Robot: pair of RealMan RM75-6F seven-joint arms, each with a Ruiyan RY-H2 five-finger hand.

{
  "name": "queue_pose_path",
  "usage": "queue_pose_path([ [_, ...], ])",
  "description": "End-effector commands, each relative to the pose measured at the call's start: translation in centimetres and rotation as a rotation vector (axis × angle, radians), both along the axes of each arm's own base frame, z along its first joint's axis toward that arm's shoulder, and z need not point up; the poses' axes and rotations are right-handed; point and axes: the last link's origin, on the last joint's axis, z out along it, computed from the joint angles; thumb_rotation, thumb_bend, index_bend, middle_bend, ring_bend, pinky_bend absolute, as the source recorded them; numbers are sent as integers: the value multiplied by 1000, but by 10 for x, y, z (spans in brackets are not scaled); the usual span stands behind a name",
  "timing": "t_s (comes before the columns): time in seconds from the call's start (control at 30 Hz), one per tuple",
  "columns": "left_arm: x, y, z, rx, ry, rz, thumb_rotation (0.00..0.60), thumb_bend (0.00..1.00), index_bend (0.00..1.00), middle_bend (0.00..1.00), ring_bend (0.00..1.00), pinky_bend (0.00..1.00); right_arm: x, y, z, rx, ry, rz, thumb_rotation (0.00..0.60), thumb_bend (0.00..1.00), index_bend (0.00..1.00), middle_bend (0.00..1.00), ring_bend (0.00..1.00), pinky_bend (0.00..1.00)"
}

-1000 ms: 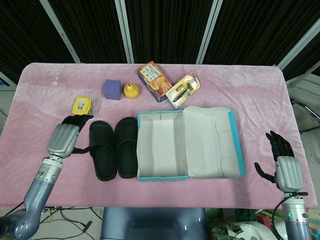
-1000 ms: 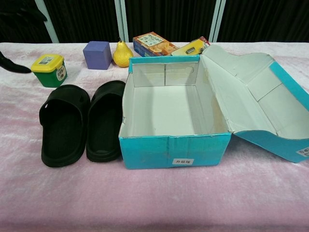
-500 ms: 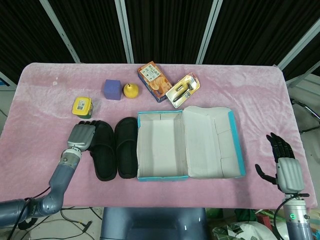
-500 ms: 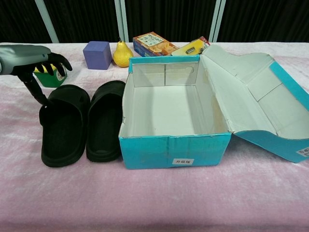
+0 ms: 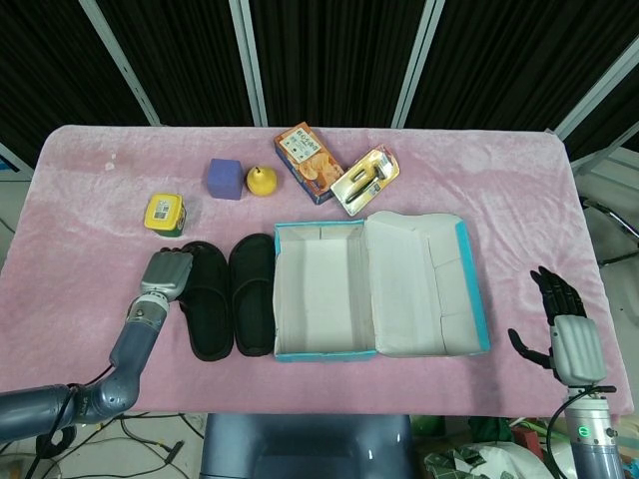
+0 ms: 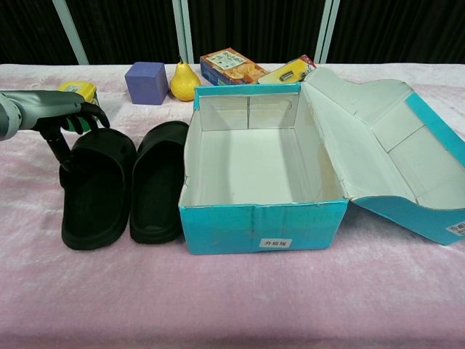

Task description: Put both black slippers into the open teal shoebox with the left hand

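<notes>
Two black slippers lie side by side on the pink cloth, just left of the open teal shoebox (image 5: 324,354) (image 6: 261,225). The box is empty and its lid (image 5: 419,279) lies folded out to the right. My left hand (image 5: 168,271) (image 6: 54,116) is at the far outer corner of the left slipper (image 5: 205,299) (image 6: 98,189). Its fingers curve over the slipper's far end and its thumb reaches down against the outer side. That slipper lies flat on the cloth. The right slipper (image 5: 253,294) (image 6: 158,182) is untouched. My right hand (image 5: 561,329) hovers with its fingers spread at the table's front right, holding nothing.
A green jar with a yellow lid (image 5: 164,213) (image 6: 80,91) stands just behind my left hand. Along the back are a purple cube (image 5: 225,179), a yellow pear (image 5: 261,180), an orange carton (image 5: 309,162) and a packaged item (image 5: 364,181).
My left hand moved right and came down from beside the jar onto the far outer corner of the left slipper. The right hand barely moved.
</notes>
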Motion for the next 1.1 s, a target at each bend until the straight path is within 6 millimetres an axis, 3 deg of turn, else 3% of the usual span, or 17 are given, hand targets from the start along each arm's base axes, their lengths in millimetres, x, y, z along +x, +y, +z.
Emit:
queue_pose_path([
  [0.03,-1,2,-2,0,-2,6,600,0,190,214,215,207,0,0,0,0,0,-1,600,225,0,29,0,91],
  [0.47,-5,13,-12,-7,10,22,600,0,199,217,208,212,-2,0,-1,10,-1,-12,600,225,0,29,0,91],
  [0.53,-5,15,-16,-15,11,24,600,6,243,252,237,236,-2,0,0,9,0,-14,600,225,0,29,0,91],
  [0.7,-2,19,-21,4,-47,25,600,74,498,507,484,441,-1,0,0,9,0,-18,600,225,0,28,0,91],
  [0.87,-7,19,-7,48,-99,1,600,76,536,530,491,441,0,0,0,7,0,-13,600,226,0,29,0,91],
  [1.1,-14,9,30,91,-213,-19,600,75,530,527,490,429,3,-3,1,3,-4,1,600,224,0,29,0,91],
])
